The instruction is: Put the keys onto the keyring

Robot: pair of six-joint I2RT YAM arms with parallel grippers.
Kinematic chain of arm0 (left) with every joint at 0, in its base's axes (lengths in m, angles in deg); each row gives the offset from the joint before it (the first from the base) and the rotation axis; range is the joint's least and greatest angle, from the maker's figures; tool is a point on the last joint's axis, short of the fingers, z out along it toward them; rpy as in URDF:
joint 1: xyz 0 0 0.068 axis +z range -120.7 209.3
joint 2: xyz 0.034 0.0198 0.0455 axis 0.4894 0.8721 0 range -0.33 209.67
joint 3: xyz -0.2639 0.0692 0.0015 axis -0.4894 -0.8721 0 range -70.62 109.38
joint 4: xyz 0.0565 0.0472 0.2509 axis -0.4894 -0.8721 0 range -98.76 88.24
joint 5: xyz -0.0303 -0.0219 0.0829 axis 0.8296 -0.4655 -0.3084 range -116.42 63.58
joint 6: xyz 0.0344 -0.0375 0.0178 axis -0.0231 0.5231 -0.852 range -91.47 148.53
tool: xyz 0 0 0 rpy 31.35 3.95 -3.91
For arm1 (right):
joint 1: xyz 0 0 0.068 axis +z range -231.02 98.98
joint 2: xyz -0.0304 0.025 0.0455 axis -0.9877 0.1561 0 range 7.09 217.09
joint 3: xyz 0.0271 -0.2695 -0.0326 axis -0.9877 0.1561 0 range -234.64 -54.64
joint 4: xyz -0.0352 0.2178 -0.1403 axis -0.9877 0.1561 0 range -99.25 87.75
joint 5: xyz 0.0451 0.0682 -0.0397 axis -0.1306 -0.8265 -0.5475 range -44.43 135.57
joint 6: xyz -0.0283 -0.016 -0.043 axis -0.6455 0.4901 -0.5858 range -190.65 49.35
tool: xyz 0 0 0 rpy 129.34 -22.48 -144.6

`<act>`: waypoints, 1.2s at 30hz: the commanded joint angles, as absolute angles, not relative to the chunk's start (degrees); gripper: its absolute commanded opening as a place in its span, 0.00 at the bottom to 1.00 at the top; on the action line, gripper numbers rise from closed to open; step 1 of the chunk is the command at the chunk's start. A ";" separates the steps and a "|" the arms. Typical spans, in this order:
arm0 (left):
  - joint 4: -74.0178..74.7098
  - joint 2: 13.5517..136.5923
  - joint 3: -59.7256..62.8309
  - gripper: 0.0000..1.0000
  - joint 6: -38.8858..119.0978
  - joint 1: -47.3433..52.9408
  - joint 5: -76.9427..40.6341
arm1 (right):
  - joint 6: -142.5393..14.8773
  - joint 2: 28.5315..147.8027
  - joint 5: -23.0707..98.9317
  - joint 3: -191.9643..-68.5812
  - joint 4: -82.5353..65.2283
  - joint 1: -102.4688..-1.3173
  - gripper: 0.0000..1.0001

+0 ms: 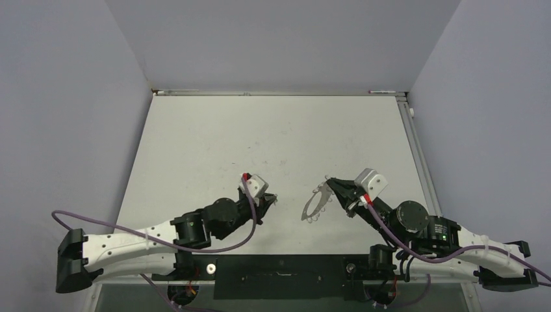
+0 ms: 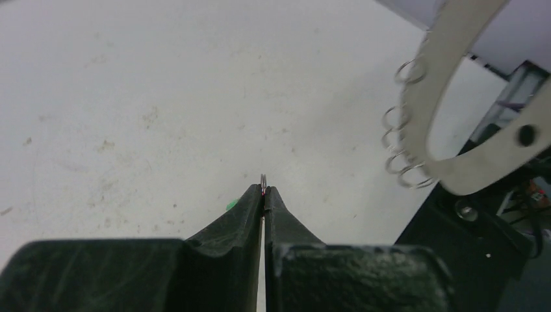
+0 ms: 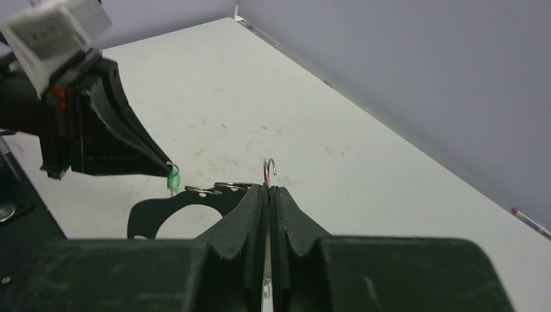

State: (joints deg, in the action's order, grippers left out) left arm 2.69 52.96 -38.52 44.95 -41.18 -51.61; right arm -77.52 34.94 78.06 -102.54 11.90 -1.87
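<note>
Fingertips of the right gripper (image 3: 267,190) are pressed together on the rim of the keyring (image 2: 435,71). One of its wire loops (image 3: 269,170) stands up just past the tips. The flat grey ring juts out beyond them, tilted and held above the table (image 1: 214,143). Fingers of the left gripper (image 2: 264,194) are likewise closed tight, pinching the small loop head of the green key (image 3: 173,181), which hangs just under their tips. Key and ring are near each other but apart. The ring's looped edge sits ahead and to the right of the left fingers.
</note>
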 commanded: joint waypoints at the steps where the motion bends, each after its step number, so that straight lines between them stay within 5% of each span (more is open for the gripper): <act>1: 8.75 42.07 -39.76 0.00 31.47 -45.38 -50.05 | -81.59 35.44 63.52 -104.49 9.18 -1.83 0.05; 12: 5.96 29.01 -41.23 0.00 15.14 -50.07 -43.94 | -86.23 44.94 39.87 -104.44 7.73 -1.84 0.05; 25: 14.14 23.98 -49.05 0.00 2.36 -51.39 -26.84 | -84.82 51.84 31.47 -107.77 10.49 -2.27 0.05; 36: 14.23 27.49 -47.15 0.00 0.02 -51.45 -25.33 | -83.50 56.44 25.47 -109.01 13.24 -6.12 0.05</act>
